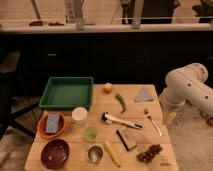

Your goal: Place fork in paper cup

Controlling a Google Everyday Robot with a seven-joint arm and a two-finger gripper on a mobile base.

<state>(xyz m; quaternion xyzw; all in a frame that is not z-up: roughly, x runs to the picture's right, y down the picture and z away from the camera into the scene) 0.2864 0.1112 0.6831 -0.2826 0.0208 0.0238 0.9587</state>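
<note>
The fork (153, 121) is a slim silver one lying flat near the table's right edge, tines pointing away from me. The paper cup (79, 115) is short and cream-white; it stands upright left of the table's middle, just in front of the green tray. My white arm (186, 87) comes in from the right. The gripper (170, 117) hangs well up beside the table's right edge, just right of the fork and not touching it. It is far from the cup.
A green tray (66, 92), orange (107, 87), green pepper (120, 101) and grey cloth (144, 94) lie at the back. A white-handled brush (120, 121), green cup (90, 133), metal cup (95, 153), yellow stick (112, 152), brown block (126, 139), grapes (149, 153) and two bowls (55, 153) fill the front.
</note>
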